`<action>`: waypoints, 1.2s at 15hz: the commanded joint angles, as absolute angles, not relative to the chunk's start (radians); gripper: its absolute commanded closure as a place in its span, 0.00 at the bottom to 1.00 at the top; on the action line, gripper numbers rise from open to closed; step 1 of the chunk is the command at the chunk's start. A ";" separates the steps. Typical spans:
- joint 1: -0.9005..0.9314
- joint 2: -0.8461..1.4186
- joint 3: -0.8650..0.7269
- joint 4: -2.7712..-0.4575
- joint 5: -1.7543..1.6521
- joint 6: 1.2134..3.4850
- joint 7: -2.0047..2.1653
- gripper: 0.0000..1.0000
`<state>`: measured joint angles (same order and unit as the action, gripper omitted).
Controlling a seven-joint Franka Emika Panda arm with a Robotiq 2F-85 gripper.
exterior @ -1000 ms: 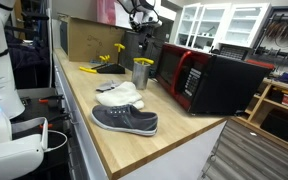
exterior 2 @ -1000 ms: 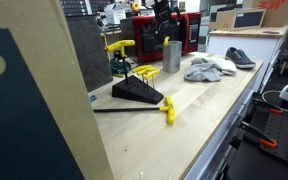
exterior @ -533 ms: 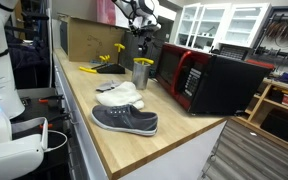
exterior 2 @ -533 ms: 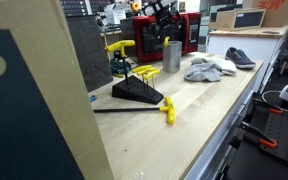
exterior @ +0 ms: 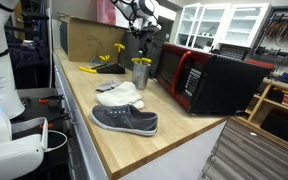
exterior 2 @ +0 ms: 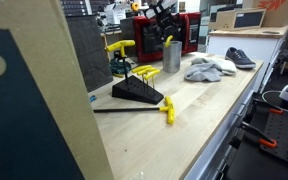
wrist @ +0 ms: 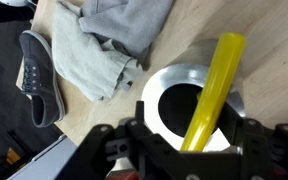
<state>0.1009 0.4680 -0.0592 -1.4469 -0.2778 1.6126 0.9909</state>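
On a wooden counter (exterior: 104, 125), in both exterior views, a metal cup (exterior: 141, 75) (exterior 2: 171, 57) stands upright between a red-fronted microwave (exterior: 209, 80) and a rumpled grey cloth (exterior: 121, 96). A dark shoe (exterior: 126, 120) lies just beyond the cloth. The gripper (exterior: 141, 30) (exterior 2: 163, 20) hangs directly above the cup.

A yellow T-handled hex key (wrist: 212, 90) stands in the cup, its upper end showing just above the rim in both exterior views (exterior: 140, 62) (exterior 2: 167, 40). There its long axis is near upright, leaning slightly. In the wrist view the handle runs from lower centre to upper right across the cup's dark mouth and bright rim (wrist: 150, 100). Its rounded free end points to the upper right, past the rim. The handle is plain, smooth, uniformly yellow and of even thickness; its lower end is hidden by the gripper body.

In the wrist view the gripper (wrist: 191, 140) appears wide open: the dark fingers (wrist: 134, 138) stand well to either side of the handle and seem not to touch it, though the close, dark framing leaves this uncertain. The cloth (wrist: 114, 40) and shoe (wrist: 41, 80) lie to the upper left of this view. A black stand of yellow hex keys (exterior 2: 139, 88) sits farther along the counter.
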 commanded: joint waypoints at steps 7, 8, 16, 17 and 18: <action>0.121 0.467 -0.075 -1.439 -0.297 1.568 1.015 0.99; 0.123 0.467 -0.075 -1.439 -0.300 1.565 1.015 0.53; 0.153 0.461 -0.065 -1.456 -0.326 1.563 1.010 0.01; 0.158 0.461 -0.064 -1.457 -0.331 1.561 1.006 0.19; 0.162 0.460 -0.064 -1.464 -0.336 1.564 1.005 0.38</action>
<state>0.1433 0.4691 -0.0612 -1.4526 -0.3090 1.5884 0.9909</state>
